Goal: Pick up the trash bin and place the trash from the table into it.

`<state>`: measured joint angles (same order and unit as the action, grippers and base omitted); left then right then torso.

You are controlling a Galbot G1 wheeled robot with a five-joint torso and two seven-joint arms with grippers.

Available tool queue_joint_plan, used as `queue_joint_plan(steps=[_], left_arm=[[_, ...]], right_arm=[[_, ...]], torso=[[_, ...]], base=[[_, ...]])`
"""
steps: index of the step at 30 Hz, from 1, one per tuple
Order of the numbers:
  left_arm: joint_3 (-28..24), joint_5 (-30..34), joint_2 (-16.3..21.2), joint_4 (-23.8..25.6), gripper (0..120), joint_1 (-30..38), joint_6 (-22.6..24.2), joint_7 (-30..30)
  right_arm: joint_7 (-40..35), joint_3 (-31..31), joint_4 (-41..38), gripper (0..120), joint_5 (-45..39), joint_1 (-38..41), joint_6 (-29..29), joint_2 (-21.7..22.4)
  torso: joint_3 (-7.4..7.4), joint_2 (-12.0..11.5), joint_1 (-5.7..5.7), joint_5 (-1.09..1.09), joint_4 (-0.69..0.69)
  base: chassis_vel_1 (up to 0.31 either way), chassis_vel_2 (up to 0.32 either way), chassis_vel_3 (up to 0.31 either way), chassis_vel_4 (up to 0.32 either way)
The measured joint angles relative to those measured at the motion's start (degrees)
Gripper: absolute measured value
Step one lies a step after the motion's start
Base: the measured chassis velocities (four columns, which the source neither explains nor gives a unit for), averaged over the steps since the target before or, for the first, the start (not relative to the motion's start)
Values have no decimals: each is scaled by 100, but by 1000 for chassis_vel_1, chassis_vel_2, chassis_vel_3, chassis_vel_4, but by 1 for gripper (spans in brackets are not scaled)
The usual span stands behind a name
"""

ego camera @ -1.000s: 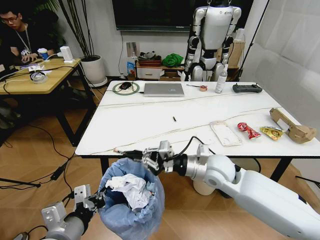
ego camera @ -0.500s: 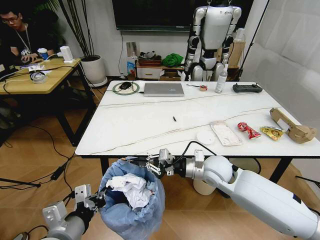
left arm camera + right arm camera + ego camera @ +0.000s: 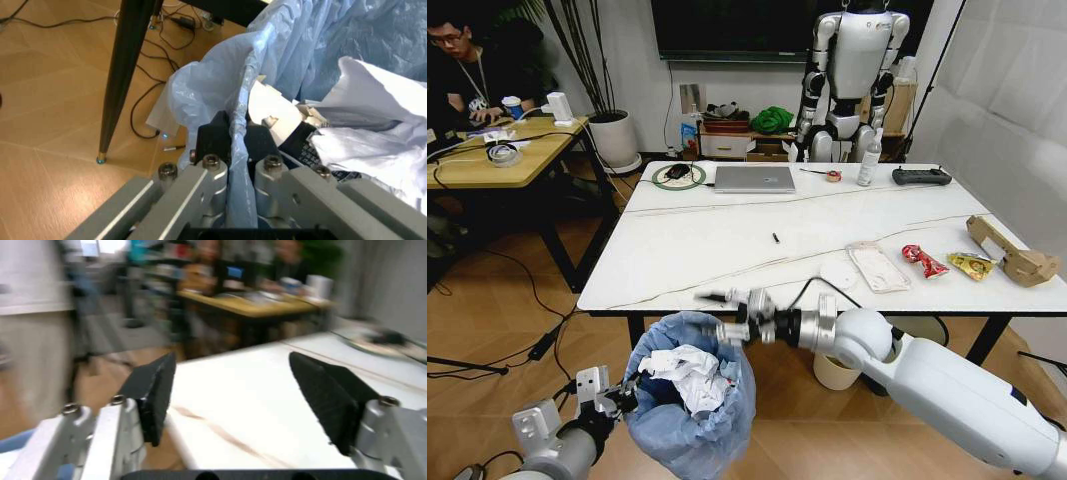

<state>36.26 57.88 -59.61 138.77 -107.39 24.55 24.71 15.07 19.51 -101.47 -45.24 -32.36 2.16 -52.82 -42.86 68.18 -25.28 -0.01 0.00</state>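
Note:
The trash bin [image 3: 689,405], lined with a light-blue bag [image 3: 207,85], hangs low in front of the table [image 3: 727,240]. My left gripper [image 3: 613,396] [image 3: 237,132] is shut on its rim and bag. Crumpled white tissues [image 3: 689,374] [image 3: 373,130] lie inside. My right gripper [image 3: 727,313] [image 3: 233,390] is open and empty, just above the bin at the table's [image 3: 267,415] front edge. On the table lie a white lid [image 3: 837,275], a clear package [image 3: 877,266], a red wrapper [image 3: 923,260], a yellow wrapper [image 3: 972,265] and a brown paper bag [image 3: 1012,255].
At the table's far side are a grey laptop [image 3: 754,178], a black controller [image 3: 921,176], a bottle [image 3: 868,163] and a tape roll [image 3: 833,176]. A cream bucket [image 3: 831,373] stands under the table. A wooden desk [image 3: 497,152] is at the left.
My right gripper moved sideways and a little lower, and its jaws opened. The bin and my left gripper have hardly moved.

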Motion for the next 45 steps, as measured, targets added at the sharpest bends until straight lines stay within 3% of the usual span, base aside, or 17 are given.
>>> queue_joint_plan(steps=[2,3,5,9,15,22,37,45], left_arm=[[-4,-9,-8,-1,0,-3,0,-2],[-4,-9,-8,-1,0,-3,0,-2],[5,-14,-10,8,0,-15,0,-2],[55,-16,-9,48,0,-45,0,-4],[99,-47,-32,75,0,-108,-4,-18],[118,-88,-57,79,0,-136,-16,-29],[125,-90,-76,84,0,-126,-27,-43],[116,-95,-84,76,0,-131,-29,-43]], right_arm=[[-757,-128,350,74,-111,77,342,-204],[-757,-128,350,74,-111,77,342,-204],[-1670,-206,787,84,-83,173,686,-445],[-2474,-340,1349,98,-23,307,1201,-840],[-2761,-535,1859,100,-122,474,1764,-1240],[-2729,-653,2594,100,-45,778,1860,-1827],[-2503,-765,3329,99,482,907,1818,-1886],[-2421,-780,3442,75,485,886,1814,-1835]], torso=[[0,0,0,0,0],[0,0,0,0,0],[-1,0,-1,1,-1],[-1,0,-1,1,-2],[0,0,0,1,-2],[0,1,0,0,1],[0,1,0,1,-2],[0,1,0,1,-2]], base=[[0,0,0,0],[0,0,0,0],[0,0,0,0],[0,0,0,0],[0,0,0,0],[0,0,0,0],[0,0,0,0],[0,0,0,0]])
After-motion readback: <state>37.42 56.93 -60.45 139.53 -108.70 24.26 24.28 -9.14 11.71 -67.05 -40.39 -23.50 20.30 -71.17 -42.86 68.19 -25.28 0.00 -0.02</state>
